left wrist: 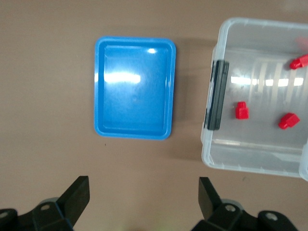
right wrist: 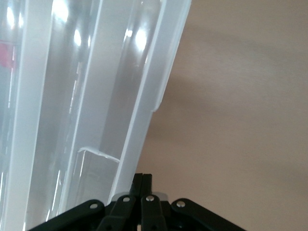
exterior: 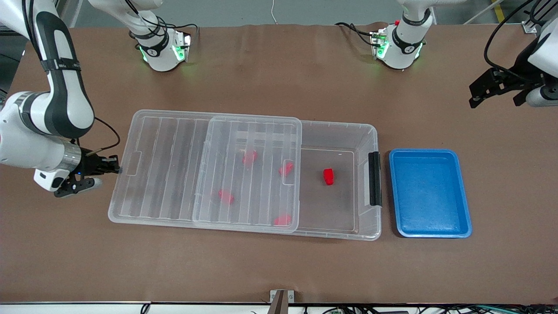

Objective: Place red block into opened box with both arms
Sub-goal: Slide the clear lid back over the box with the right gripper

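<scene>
A: What is the right gripper (exterior: 114, 168) doing?
B: Its fingers are pressed together at the edge of the lid (exterior: 205, 170), at the right arm's end of the box (exterior: 366, 131).
A: And the red block (exterior: 328, 176)?
B: Inside the box, on its uncovered floor near the black latch (exterior: 374, 179); four more lie under the lid.
A: The left gripper (left wrist: 144, 199)?
B: Spread wide, hanging over bare tabletop (exterior: 279, 270) near the blue tray (exterior: 429, 192).

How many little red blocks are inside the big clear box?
5. One red block lies in the open end of the box near the black latch. Four lie under the slid lid. None seems hidden.
</scene>
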